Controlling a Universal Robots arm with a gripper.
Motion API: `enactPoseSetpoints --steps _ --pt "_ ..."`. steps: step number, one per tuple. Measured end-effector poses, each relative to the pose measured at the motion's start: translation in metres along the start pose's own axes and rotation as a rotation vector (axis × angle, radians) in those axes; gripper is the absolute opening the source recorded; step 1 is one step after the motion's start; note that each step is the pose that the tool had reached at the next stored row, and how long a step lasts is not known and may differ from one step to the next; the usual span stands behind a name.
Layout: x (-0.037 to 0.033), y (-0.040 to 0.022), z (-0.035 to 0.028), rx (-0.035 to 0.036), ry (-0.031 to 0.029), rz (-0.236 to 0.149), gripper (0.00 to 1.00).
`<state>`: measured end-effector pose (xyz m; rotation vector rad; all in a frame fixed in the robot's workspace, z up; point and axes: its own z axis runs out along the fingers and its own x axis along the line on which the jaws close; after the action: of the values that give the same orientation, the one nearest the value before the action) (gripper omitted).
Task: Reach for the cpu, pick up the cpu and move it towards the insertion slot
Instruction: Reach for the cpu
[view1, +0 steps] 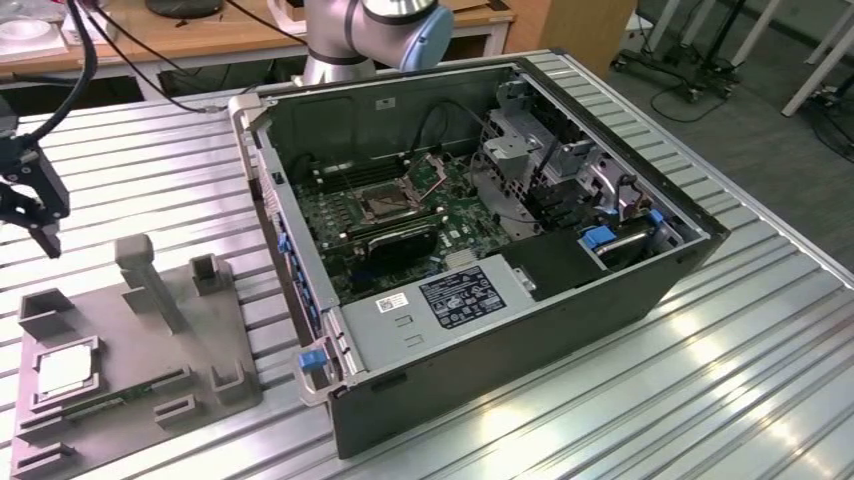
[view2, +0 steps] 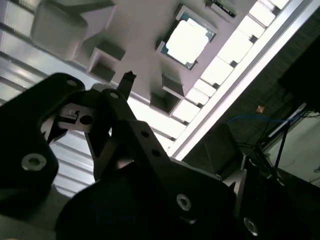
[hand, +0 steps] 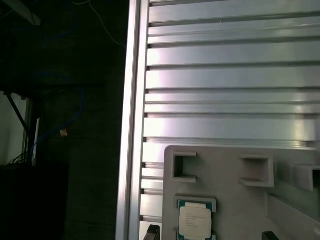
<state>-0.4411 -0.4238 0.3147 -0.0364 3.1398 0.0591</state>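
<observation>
Item one, the fingers (view1: 47, 230): black, spread open and gripping nothing. We record them hanging over the grey tray, on the exterior view's left. In the first wrist view we note both tips well apart.

Item two, the chip (view1: 64, 372): small, square, with a pale silver face. We find it lying flat in a recess of the tray, at the tray corner closest to the table's edge. It is apart from the fingers, and we see it in both wrist views.

Item three, the memory stick (view1: 118, 393): long, narrow, green. We list it in a groove of the tray, just beside the chip.

Item four, the computer case (view1: 561, 310): black, with its side open. We place it in the middle of the table, just beside the tray.

Item five, the socket (view1: 384, 205): a dark square in a silvery frame. We log it on the green board (view1: 461, 215) inside the case, well apart from the chip.

Item six, the arm (view1: 380, 25): grey with a blue cap. We see it at the table's edge behind the case in the exterior view.
</observation>
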Motion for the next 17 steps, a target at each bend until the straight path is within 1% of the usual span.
enactPoseSetpoints --steps 3,5,6,7,8,11,14,17 --pt "0.0015 -0.0075 0.0052 -0.0001 -0.0002 0.000 0.84" --pt "0.0021 -0.0106 0.0086 -0.0010 -0.0003 0.000 0.84" --pt "0.0024 -0.0116 0.0099 -0.0029 -0.0002 0.000 0.84" --pt "0.0028 -0.0124 0.0109 -0.0089 -0.0004 0.000 0.84" --pt "0.0029 -0.0133 0.0122 -0.0131 -0.0008 0.000 0.84" --pt "0.0034 -0.0160 0.0158 -0.0234 -0.0011 0.000 0.84" --pt "0.0037 -0.0181 0.0205 -0.0277 -0.0013 0.000 0.84" --pt "0.0038 -0.0188 0.0255 -0.0284 -0.0011 0.000 0.84"
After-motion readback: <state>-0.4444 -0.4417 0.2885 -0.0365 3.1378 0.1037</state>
